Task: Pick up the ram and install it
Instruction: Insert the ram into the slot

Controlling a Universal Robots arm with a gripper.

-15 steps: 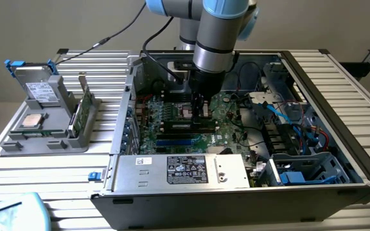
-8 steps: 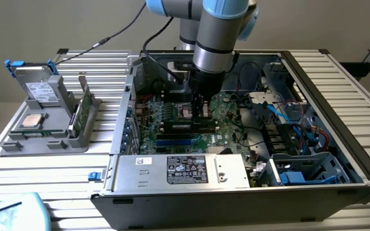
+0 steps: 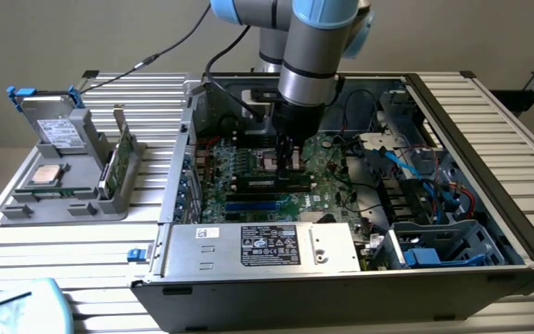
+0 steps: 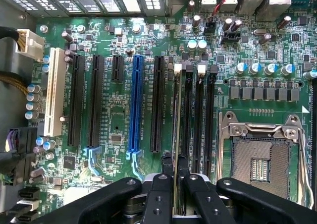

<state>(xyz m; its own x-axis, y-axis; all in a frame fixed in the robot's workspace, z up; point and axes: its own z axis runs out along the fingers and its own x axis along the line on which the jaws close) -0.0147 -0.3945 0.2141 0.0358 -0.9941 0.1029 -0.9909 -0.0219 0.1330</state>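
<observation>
In the wrist view the claw is gripping the ram edge-on along the memory slots, while the exterior view is showing it inside the open computer case, mid-frame.

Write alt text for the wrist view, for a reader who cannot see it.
The gripper holds a thin memory stick edge-on, lined up along the black memory slots of a green motherboard. An empty processor socket sits beside those slots, and long expansion slots, one blue, lie on their other side.
</observation>
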